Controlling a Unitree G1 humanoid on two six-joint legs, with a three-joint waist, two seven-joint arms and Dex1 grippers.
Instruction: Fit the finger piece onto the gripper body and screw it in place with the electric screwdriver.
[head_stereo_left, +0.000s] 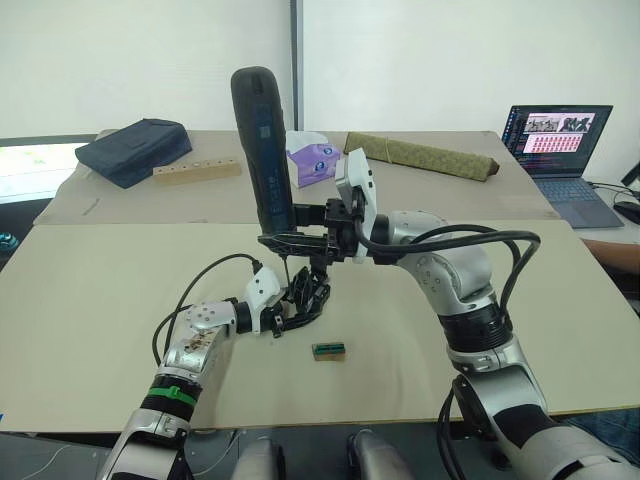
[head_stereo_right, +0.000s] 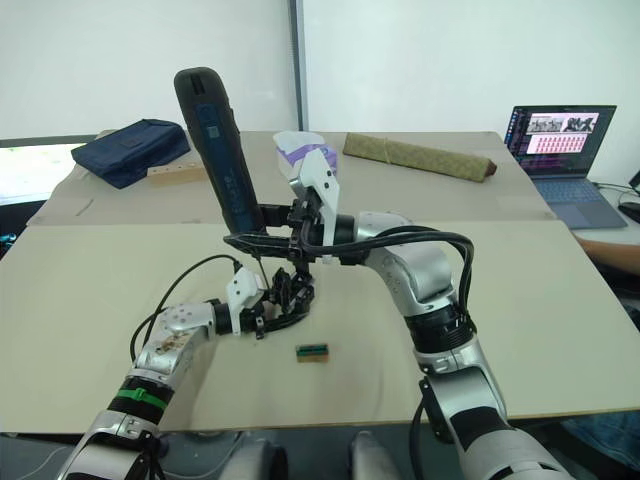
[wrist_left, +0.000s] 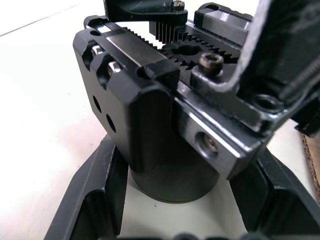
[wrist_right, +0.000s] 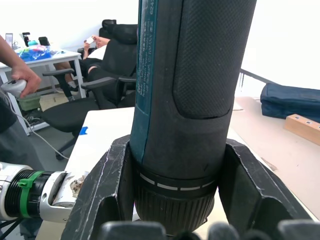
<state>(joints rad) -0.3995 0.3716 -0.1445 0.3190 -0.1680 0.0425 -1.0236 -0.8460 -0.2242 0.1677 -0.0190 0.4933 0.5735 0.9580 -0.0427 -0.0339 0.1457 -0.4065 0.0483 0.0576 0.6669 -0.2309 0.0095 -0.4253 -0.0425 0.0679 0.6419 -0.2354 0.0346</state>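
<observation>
We judge the electric screwdriver top-heavy and rigid, its textured barrel grippy; low near the collar is the sound hold. Our right gripper has its fingers clenched there, tool upright, bit down over the gripper body. That body looks dense and stiff; our left gripper clamps its round base on the worktop.

Silver jointed arms are trailing looped black cables; the left arm is wearing a green band, white housings are carrying black fingers.
</observation>
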